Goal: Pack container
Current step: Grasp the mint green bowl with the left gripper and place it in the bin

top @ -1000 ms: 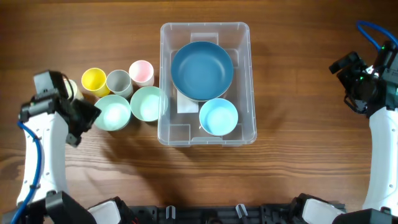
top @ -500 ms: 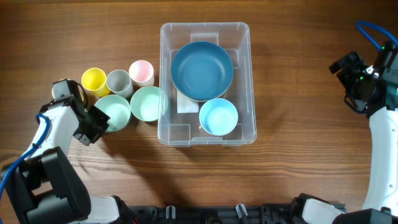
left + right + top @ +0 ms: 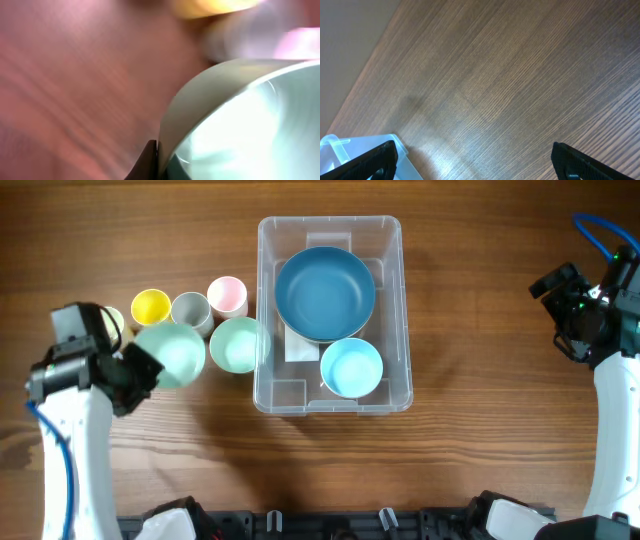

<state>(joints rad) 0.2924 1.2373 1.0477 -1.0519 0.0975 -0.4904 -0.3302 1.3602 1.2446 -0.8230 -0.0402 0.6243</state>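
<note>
The clear container (image 3: 263, 385) stands mid-table with a large blue bowl (image 3: 325, 292) and a small light-blue bowl (image 3: 351, 367) inside. To its left, my left gripper (image 3: 141, 368) is shut on the near rim of a mint bowl (image 3: 174, 350). The blurred left wrist view shows that rim (image 3: 210, 85) pinched between the fingers (image 3: 148, 161) of the left gripper (image 3: 159, 161). At the far right my right gripper (image 3: 562, 308) is well away from the container. In its wrist view the right gripper (image 3: 477, 162) is open over bare wood, with a container corner (image 3: 340, 147) at lower left.
A second mint bowl (image 3: 237, 345) sits against the container's left wall. Behind it stand a yellow cup (image 3: 151, 307), a grey cup (image 3: 190, 310) and a pink cup (image 3: 227, 295). A pale cup (image 3: 113, 323) is partly hidden by the left arm.
The left gripper shut on the mint bowl's rim, and the bowl has shifted slightly up and left. The right arm has not moved.
</note>
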